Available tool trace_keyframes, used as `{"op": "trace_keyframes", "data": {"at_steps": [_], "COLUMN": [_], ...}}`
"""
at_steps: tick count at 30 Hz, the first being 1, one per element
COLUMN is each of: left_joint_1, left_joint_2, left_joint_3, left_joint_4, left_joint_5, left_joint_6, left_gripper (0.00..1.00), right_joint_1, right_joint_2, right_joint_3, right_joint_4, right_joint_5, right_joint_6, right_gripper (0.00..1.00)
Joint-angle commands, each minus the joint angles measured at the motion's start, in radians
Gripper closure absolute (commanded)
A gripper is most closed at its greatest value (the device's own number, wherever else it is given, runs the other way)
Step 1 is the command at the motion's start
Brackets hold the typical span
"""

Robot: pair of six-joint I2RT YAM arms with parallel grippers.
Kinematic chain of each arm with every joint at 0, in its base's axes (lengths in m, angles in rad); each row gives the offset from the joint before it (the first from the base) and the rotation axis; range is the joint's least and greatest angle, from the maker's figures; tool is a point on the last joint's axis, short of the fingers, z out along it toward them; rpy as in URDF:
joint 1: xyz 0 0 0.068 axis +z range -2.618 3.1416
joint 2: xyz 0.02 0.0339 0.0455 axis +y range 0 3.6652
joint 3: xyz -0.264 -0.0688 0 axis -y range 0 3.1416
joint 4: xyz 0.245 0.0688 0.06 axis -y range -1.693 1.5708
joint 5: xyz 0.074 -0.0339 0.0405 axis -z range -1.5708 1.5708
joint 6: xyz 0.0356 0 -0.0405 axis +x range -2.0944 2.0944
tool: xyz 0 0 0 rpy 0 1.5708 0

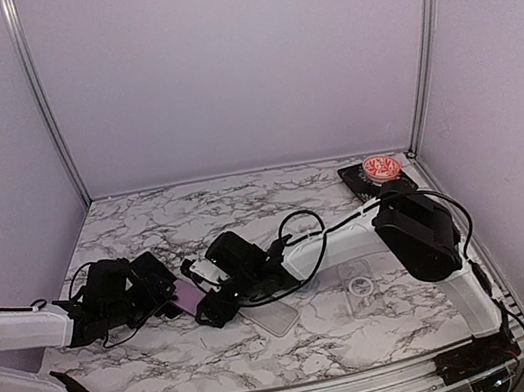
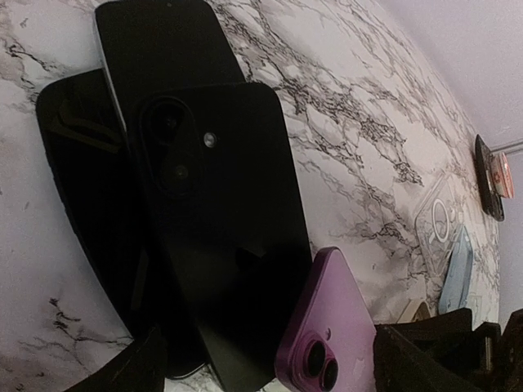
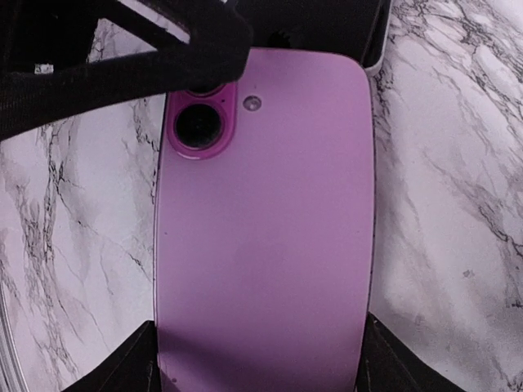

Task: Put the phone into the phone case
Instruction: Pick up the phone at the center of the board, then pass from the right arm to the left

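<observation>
Purple phone (image 1: 190,295) lies back-up, low over or on the marble counter (image 1: 244,209); cannot tell whether it touches the surface. It is left of the counter's centre, and all positions below are given relative to it. Right tool (image 1: 211,296) reaches in from the phone's right. In the right wrist view its jaws stand wide, one finger (image 3: 135,363) against each long edge of the phone (image 3: 261,229), so the grip spans the phone's width at the end away from the twin lenses. Left tool (image 1: 162,293) sits just left of the phone, at its camera end. A dark part of it overlaps the lens block in the right wrist view. Its jaws are spread wide and clamp nothing, though the phone's camera corner (image 2: 323,327) sits between them. Just left of the purple phone in the left wrist view, and touching or overlapping its edge, is a black phone (image 2: 221,237), back-up. It is stacked on a second black phone (image 2: 159,45) with a pale rim, beside a black case (image 2: 78,180). Just right of the purple phone, near the right tool, is a pale bluish slab (image 1: 273,316); case or phone, cannot tell. Further right of the phone, well apart, a clear case (image 1: 359,287) with a ring mark lies flat. Far right and behind the phone, a dark pad (image 1: 380,172) carries something round and pink-red.
</observation>
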Motion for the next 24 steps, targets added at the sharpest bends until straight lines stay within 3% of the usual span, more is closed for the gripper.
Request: {"op": "trace_keyframes", "data": {"at_steps": [1, 10, 22, 24], "left_joint_1": [0.005, 0.005, 0.005, 0.005], "left_joint_2": [0.048, 0.058, 0.041, 0.048], "left_joint_3": [-0.01, -0.007, 0.026, 0.028], "left_joint_4": [0.148, 0.194, 0.208, 0.204], "left_joint_5": [0.118, 0.134, 0.216, 0.258], "left_joint_6": [-0.062, -0.071, -0.074, -0.083], "left_gripper": [0.24, 0.46, 0.46, 0.51], "right_joint_1": [-0.006, -0.006, 0.031, 0.037], "right_joint_2": [-0.034, -0.087, -0.155, -0.17], "right_joint_3": [-0.038, -0.115, -0.167, -0.187], "right_joint_4": [0.106, 0.202, 0.223, 0.242], "right_joint_5": [-0.085, -0.106, -0.009, 0.016], "right_joint_6": [-0.005, -0.032, -0.16, -0.188], "right_gripper": [0.61, 0.62, 0.62, 0.62]}}
